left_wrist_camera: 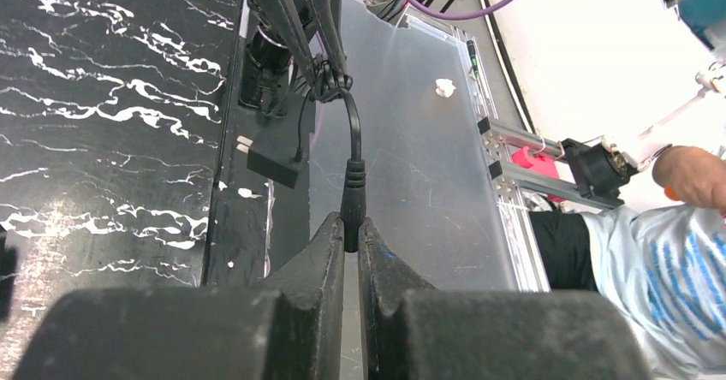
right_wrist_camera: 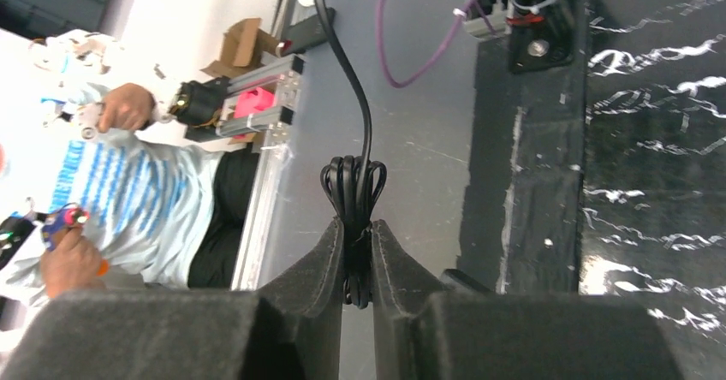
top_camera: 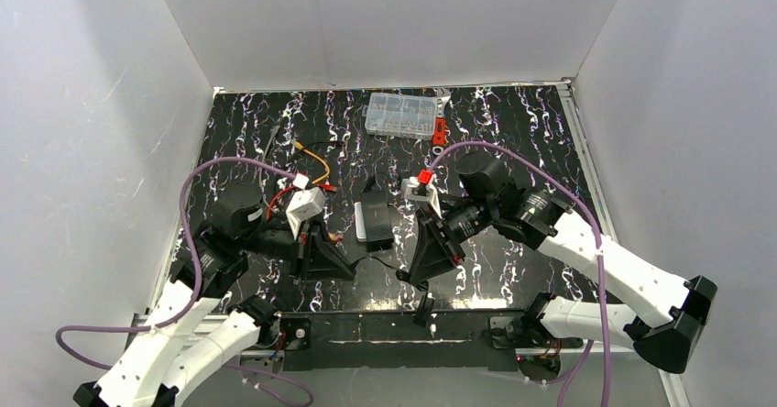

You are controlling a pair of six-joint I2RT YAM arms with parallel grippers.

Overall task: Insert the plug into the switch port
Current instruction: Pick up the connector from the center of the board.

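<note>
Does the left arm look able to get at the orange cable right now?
Probably not: the left gripper is shut on a black connector and faces the near table edge, while the orange cable lies behind its wrist. It would need to release and turn first.

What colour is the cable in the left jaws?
Black cable; clearest in left wrist view.
</note>
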